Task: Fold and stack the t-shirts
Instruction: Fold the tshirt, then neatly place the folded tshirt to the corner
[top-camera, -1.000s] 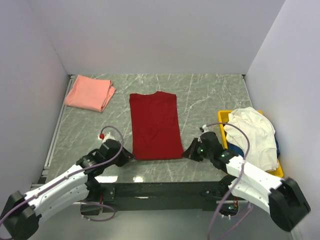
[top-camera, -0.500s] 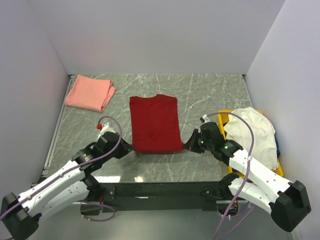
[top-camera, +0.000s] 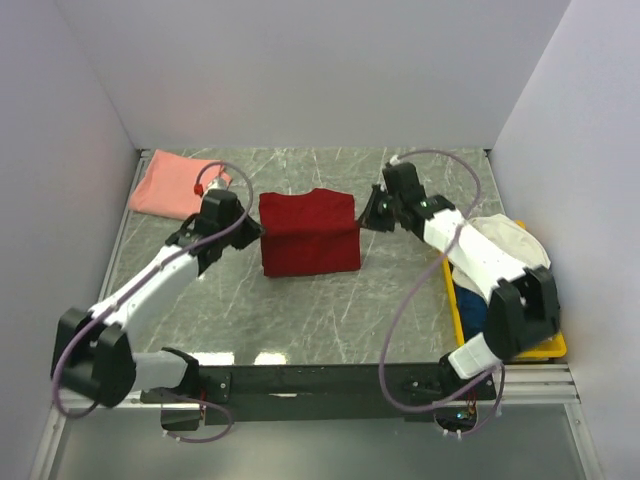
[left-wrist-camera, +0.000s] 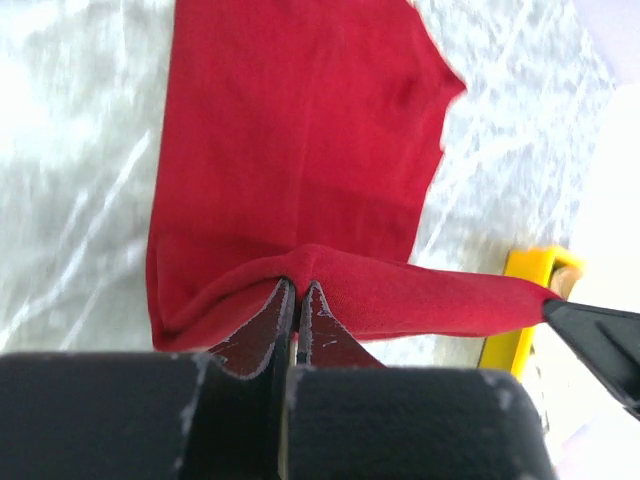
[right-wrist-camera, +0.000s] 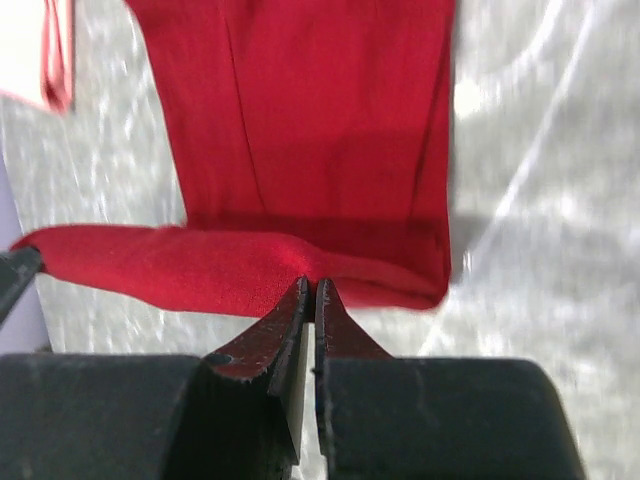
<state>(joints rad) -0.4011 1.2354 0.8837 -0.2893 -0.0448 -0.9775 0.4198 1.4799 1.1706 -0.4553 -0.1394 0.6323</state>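
now both arms have carried the near hem of the deep red cloth t-shirt (top-camera: 309, 235) up and over toward its collar, halving it mid grey marble worktop (top-camera: 330, 310). left fingers (left-wrist-camera: 268, 325) and right fingers (right-wrist-camera: 283, 330) stay clenched on the hem's corners; letting go looks next.

The left arm (top-camera: 150, 285) and the right arm (top-camera: 470, 250) are built alike: smooth white shells over the long links, with bulky black housings at the joints and black wrists. A thin lilac-grey cable (top-camera: 440, 152) runs in loose loops along each arm, and a small red cap (top-camera: 200, 188) sits by the left wrist. The left pincer (left-wrist-camera: 297, 290) and the right pincer (right-wrist-camera: 310, 290) each have two slim dark fingers tapering to a point, set on a broad matte-black block with pale scuffed edges.
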